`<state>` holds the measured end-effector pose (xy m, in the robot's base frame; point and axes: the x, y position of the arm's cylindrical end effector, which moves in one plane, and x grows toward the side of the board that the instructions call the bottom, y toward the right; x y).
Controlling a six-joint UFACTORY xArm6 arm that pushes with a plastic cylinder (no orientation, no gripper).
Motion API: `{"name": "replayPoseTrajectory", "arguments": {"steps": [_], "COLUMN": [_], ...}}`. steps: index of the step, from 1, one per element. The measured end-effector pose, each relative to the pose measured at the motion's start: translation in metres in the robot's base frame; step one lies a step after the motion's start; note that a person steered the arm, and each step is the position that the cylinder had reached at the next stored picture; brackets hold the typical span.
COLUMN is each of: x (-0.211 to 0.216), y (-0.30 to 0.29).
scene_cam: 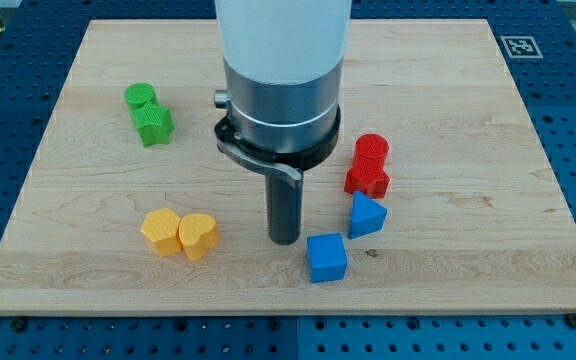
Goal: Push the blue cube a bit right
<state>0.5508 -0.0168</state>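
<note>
The blue cube (327, 258) lies on the wooden board (468, 150) near the view's bottom, right of centre. My tip (284, 239) stands just to the cube's upper left, a small gap away. A blue triangular block (367, 215) lies just above and to the right of the cube.
A red cylinder (372, 150) and a red star-like block (367, 181) sit above the blue triangular block. A green cylinder (140, 97) and green star block (154, 124) lie at upper left. A yellow hexagonal block (162, 232) and yellow heart (199, 236) lie at lower left.
</note>
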Motion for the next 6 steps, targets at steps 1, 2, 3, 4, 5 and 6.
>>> {"name": "replayPoseTrajectory", "arguments": {"steps": [1,2,3,4,5,6], "x": [0.0,0.01,0.016,0.048,0.052,0.018], "y": [-0.012,-0.008,-0.015,-0.015,-0.006,0.001]}}
